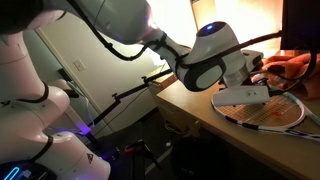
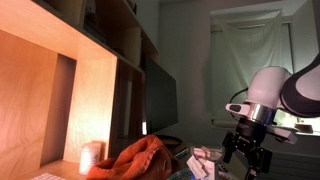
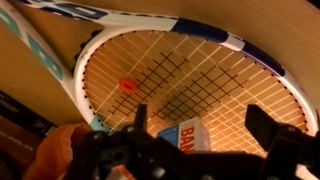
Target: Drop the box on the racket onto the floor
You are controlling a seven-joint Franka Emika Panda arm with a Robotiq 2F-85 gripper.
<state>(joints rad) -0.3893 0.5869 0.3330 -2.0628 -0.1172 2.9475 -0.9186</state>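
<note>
Wrist view: we find the gripper [image 3: 198, 114] spread wide and empty, the box [image 3: 193, 137] standing between its fingers [image 3: 141, 120] on the racket [image 3: 170, 70] strings. Risk noted: a low closure may catch strings and drag the racket; the orange cloth [image 3: 60, 150] beside one finger could snag.

Box [image 3: 196, 136] on racket [image 3: 180, 70] strings, between fingers [image 3: 141, 118] of the tool [image 3: 203, 125]; racket on desk [image 1: 193, 103].

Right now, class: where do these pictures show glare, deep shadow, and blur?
In an exterior view, bright glare bleaches the background while the floor sinks into shadow; in an exterior view, the wooden shelf glows, the rest dim; wrist view: racket sharp, fingers blurred silhouettes.
</note>
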